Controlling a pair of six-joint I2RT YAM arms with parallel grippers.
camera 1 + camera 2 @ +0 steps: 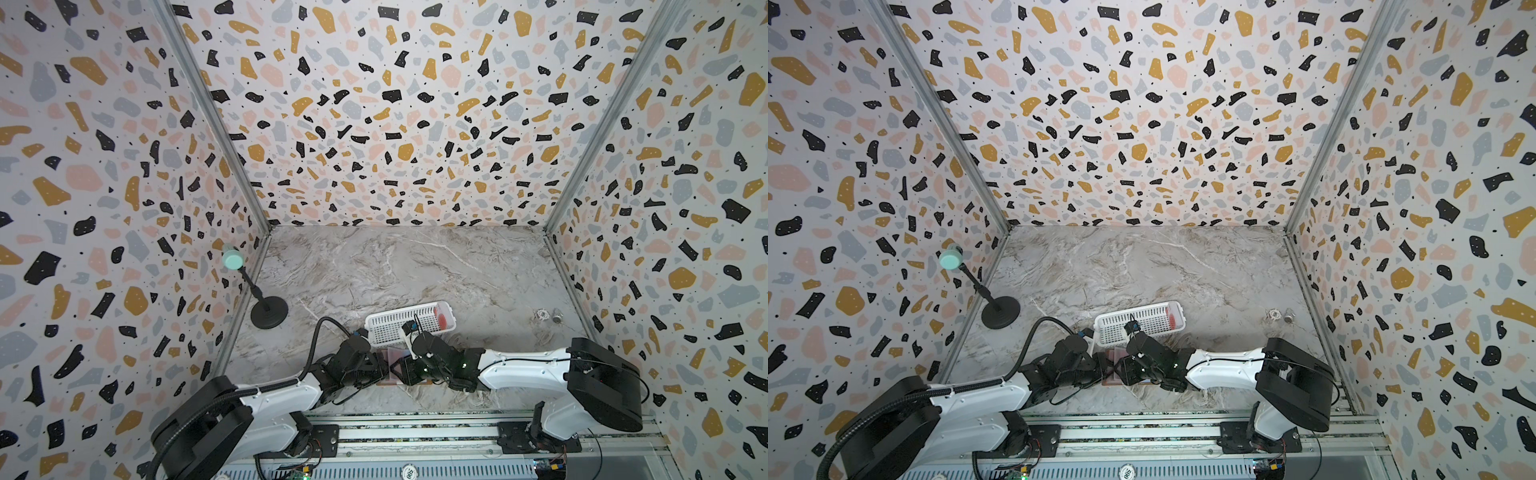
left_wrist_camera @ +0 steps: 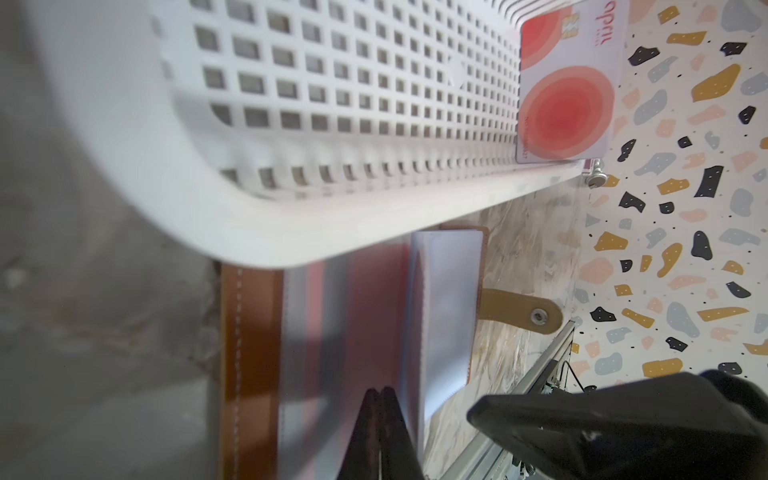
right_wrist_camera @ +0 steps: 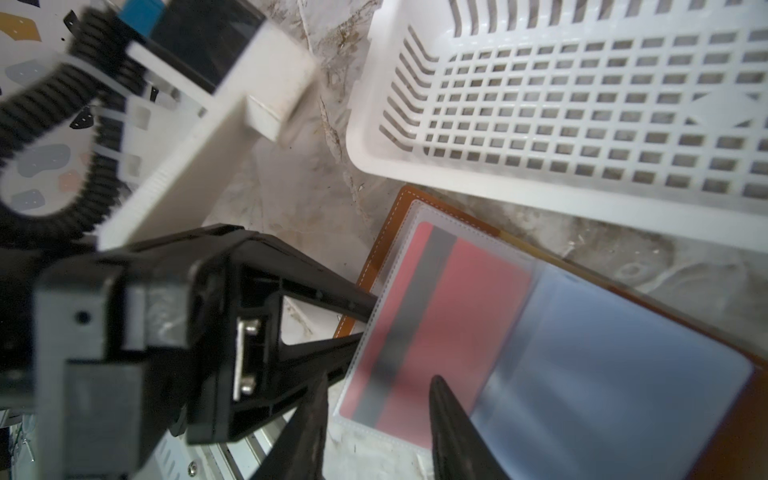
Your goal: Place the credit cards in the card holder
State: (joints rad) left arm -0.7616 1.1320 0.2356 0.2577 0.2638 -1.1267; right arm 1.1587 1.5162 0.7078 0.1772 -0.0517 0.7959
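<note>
While card holder (image 3: pixel 415 199) lies open just beside the white basket (image 3: pixel 540 183): one credit card (image 3: pixel 469 316) already sleeved.
left gripper (image 2: pixel 380 399): tips pressed together at sleeve edge, likely pinning the page flat.
right gripper (image 3: pixel 378 380): jaws spread over sleeved card, holding nothing.
basket card (image 2: pixel 565 95): propped at end wall, probably next.

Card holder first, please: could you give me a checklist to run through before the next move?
1. Card holder open on the table: ok.
2. Card inside its sleeve: ok.
3. Card pushed fully home: cannot tell.
4. Left tool shut at the sleeve's edge: ok.
5. Right tool open and empty above the card: ok.
6. Basket emptied of cards: not ok, a second card lies in it.
</note>
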